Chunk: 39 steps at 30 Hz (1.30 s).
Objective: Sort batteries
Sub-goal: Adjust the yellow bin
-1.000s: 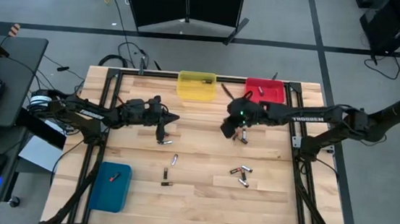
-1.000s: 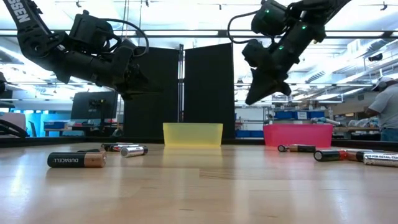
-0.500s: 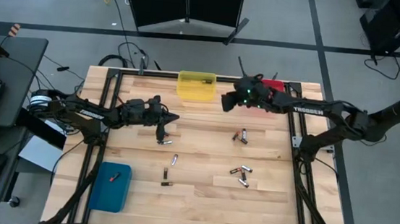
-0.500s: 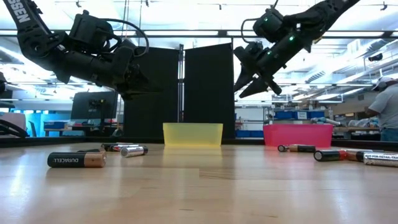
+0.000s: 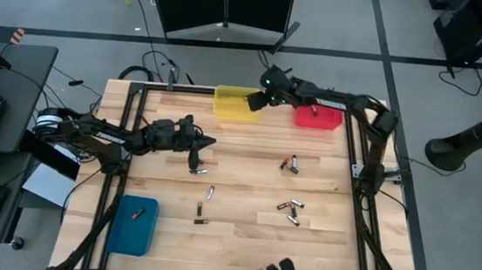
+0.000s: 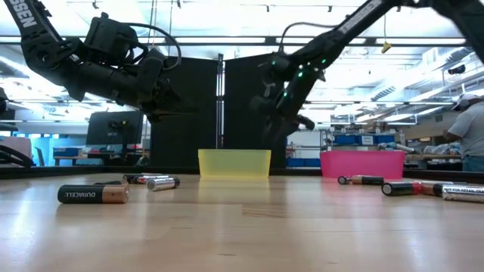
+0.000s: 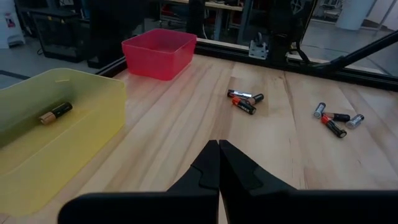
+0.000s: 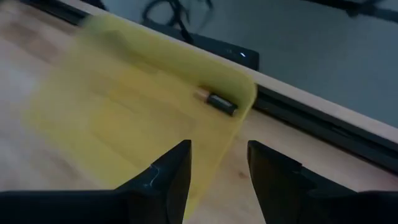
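My right claw [image 5: 255,100] hangs over the right end of the yellow bin [image 5: 230,106] at the far edge of the bench [image 5: 245,188], fingers [image 8: 163,176] spread apart and empty. In my right wrist view one battery [image 8: 215,100] lies in the yellow bin close to its wall, gold tip and black body, long axis along that wall. Beyond that wall runs the black frame rail [image 5: 136,135], then floor, so there is little room on the far side.

My left claw [image 5: 194,157] waits above the bench's left half, clenched tight on nothing. Just beside it a cell [image 5: 197,171] lies flat.

The red bin [image 5: 324,119] sits right of the yellow one, touching the far rail, with a cell [image 5: 315,109] inside. The blue bin [image 5: 132,228] sits at the near left corner with one cell [image 5: 137,214] in it.

Loose batteries lie flat on open wood: three right of centre, a cluster [image 5: 289,211] nearer, three scattered cells [image 5: 203,205] near the middle, pointing different ways. The middle of the bench between the groups is bare and wide.

A person [image 6: 468,132] stands far right in the room.
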Tool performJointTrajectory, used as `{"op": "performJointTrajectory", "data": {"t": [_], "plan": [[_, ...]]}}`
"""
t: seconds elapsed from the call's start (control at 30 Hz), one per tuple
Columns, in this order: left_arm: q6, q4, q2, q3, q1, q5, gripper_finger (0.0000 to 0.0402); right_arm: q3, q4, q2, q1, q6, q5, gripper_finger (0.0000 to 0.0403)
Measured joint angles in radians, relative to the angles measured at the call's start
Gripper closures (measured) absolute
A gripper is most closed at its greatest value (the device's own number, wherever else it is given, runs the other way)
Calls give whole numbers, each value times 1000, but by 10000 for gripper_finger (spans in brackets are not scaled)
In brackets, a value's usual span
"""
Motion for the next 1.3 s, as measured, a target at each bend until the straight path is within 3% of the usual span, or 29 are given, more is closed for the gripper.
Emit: {"op": "performJointTrajectory", "data": {"t": [0.37,0.67,1.0,1.3], "plan": [[2,-1,0,0,0,0,396,94,-15,155,-44,18,-63,264],[2,-1,0,0,0,0,396,94,-23,183,-59,-21,-1,386],[2,-16,0,0,0,0,396,93,5,161,-28,-68,106,391],[2,-18,0,0,-1,0,396,93,146,152,10,-152,157,391]]}}
